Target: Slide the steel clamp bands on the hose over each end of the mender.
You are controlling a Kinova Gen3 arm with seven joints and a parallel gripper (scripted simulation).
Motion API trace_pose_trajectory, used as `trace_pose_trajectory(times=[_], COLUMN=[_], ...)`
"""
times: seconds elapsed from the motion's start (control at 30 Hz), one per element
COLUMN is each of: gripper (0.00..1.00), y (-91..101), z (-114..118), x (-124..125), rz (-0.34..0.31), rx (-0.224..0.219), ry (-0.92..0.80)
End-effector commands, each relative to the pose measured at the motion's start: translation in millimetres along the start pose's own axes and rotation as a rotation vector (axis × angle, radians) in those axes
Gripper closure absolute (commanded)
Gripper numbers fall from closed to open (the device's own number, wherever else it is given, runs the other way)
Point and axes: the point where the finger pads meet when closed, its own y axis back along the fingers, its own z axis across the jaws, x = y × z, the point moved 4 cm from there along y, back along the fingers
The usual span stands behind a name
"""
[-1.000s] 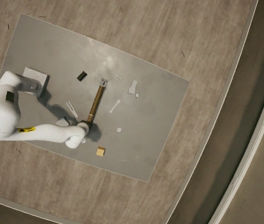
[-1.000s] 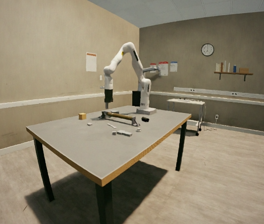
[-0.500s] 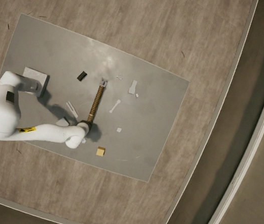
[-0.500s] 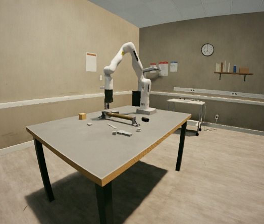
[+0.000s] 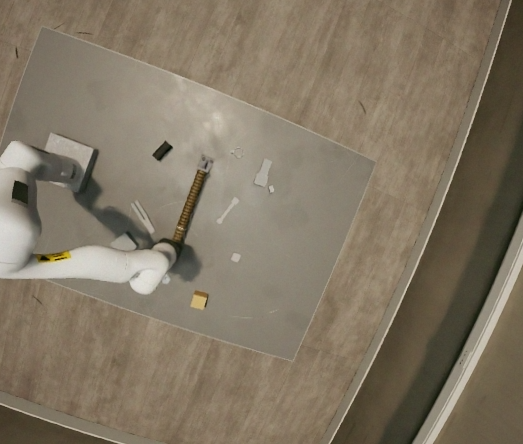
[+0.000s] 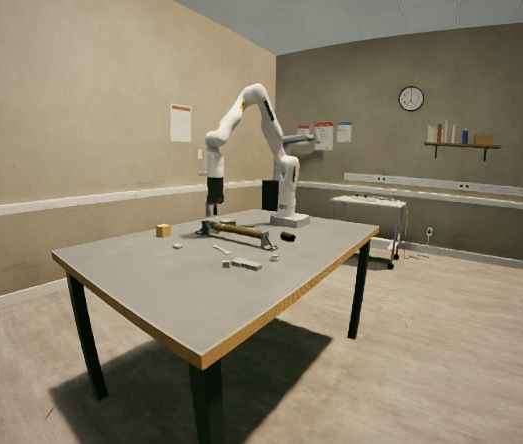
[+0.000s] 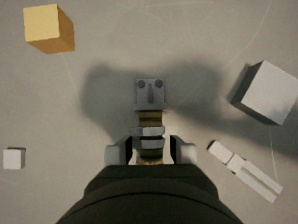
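The brown ribbed hose [image 5: 191,200] lies on the grey table top, held between two small grey end brackets [image 7: 149,94]. It also shows in the side view [image 6: 237,230]. In the wrist view two steel clamp bands sit close together near the bracket at this end, one [image 7: 147,131] just past my fingers and one [image 7: 150,144] between them. My gripper [image 7: 151,145] is open, with one finger on each side of the hose and apart from it. From above the wrist [image 5: 172,248] hides this end of the hose. The mender is hidden inside.
A yellow cube [image 7: 48,27] lies beyond the hose end. A grey block [image 7: 265,92] and a forked white piece [image 7: 245,170] lie to one side, and a small white cube [image 7: 13,158] to the other. Small flat parts [image 5: 263,173] and a black cylinder [image 5: 162,150] lie further off.
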Motion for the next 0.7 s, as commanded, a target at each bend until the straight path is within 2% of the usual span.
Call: trace_pose_trajectory(times=[0.0,0.5,0.67], gripper=[0.14,0.14,0.14], y=[-0.8,-2.4,-17.4], z=[1.5,0.3,0.0], x=[-0.2,-0.6,-6.3], rz=[0.001,0.002,0.001], rx=[-0.006,-0.001,0.002], ry=[-0.006,-0.006,-0.006])
